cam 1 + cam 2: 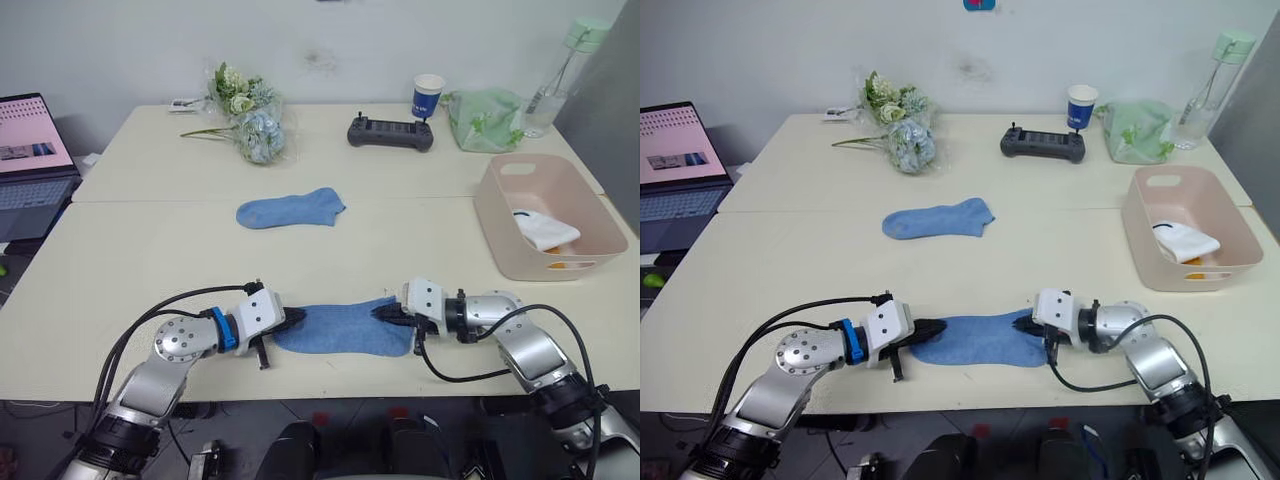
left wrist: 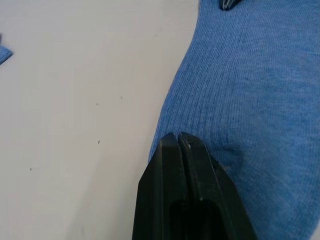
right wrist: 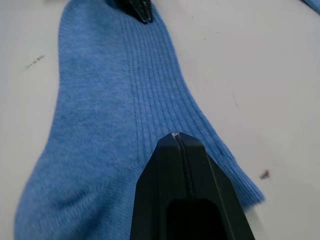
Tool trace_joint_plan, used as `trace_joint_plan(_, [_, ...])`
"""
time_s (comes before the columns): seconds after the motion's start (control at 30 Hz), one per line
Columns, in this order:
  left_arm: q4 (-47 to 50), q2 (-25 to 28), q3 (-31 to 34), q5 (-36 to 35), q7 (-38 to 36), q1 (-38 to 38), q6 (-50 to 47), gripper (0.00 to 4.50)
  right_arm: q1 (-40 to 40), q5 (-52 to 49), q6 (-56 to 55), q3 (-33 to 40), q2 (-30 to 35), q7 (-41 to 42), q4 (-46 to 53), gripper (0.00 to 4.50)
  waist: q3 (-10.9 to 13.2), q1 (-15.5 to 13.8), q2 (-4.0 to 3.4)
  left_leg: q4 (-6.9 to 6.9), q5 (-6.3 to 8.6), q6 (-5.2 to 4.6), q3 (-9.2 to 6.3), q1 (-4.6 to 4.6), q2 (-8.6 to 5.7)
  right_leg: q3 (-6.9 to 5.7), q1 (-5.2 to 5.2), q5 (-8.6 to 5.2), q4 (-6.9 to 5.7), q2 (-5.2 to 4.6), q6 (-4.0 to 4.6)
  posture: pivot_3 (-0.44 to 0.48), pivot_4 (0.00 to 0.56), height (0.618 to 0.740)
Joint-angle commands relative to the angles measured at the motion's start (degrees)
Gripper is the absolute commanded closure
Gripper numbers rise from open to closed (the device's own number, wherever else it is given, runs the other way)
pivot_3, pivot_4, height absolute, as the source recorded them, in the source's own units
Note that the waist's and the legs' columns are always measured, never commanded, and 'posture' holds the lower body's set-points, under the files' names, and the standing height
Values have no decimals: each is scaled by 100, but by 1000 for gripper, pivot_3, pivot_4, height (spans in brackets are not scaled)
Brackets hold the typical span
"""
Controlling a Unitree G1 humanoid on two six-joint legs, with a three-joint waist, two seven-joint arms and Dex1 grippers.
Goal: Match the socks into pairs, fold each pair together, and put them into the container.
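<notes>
Both grippers pinch near blue sock (image 1: 345,330); second sock (image 1: 290,209) lies beyond.

An office or lab: pale tables (image 1: 150,260) against a plain wall, an open laptop (image 1: 30,165), a handheld controller (image 1: 390,133).

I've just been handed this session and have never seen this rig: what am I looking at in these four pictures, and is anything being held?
The two wide pictures come from the head camera of a two-armed humanoid, looking down at a pale table. The two close-ups come from cameras on each wrist, looking along black fingers.

The left gripper and the right gripper are both shut, each pressed on one end of a light blue sock lying flat at the near edge. A second blue sock lies farther back. The pink container on the right holds a white sock bundle. Along the back are flowers, a controller, a paper cup, a green bag and a bottle.
</notes>
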State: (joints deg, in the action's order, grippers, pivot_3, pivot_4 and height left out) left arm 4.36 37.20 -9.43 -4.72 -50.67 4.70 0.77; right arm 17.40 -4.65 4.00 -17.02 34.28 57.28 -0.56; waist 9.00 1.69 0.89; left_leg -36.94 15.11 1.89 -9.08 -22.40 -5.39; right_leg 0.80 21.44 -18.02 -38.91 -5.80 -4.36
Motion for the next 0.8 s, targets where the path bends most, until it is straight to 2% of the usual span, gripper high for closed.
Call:
trace_joint_plan(0.03, [-184, 53, 158, 44, 73, -150, 96, 4458, -128, 31, -143, 311, 302, 10, -88, 4500, -1, -1, -1, 1, 0, 0, 0, 3, 0, 0, -3, 0, 0, 0, 0, 0, 150, 740])
trace_joint_plan(0.2, [352, 156, 522, -451, -117, -266, 109, 4458, -235, -712, 265, 721, 342, 207, 665, 4500, 0, 20, -1, 2, 0, 0, 0, 2, 2, 2, 0, 0, -1, 1, 0, 0, 150, 740])
trace_joint_plan(0.37, [993, 267, 507, -654, -291, -440, -163, 4458, -287, -1073, 721, 590, 206, 335, 1268, 4500, 1, 1, -1, 3, 0, 0, -4, -4, 3, 0, 2, 0, 1, 1, 0, 0, 150, 740])
trace_joint_plan(0.53, [820, 257, 193, -223, -196, -568, -259, 4458, -435, -403, 813, 5, 367, 326, 1161, 4500, 1, -2, -1, 3, 1, -1, -4, -3, 1, -2, 0, 0, 3, 1, 0, 0, 150, 740])
trace_joint_plan(0.8, [719, 281, 75, -86, -177, -709, -375, 4458, -559, -97, 500, 79, 927, 534, 998, 4500, -1, -6, 0, 3, 1, -1, -3, 1, 1, -2, -5, -1, 4, 1, -1, 0, 150, 740])
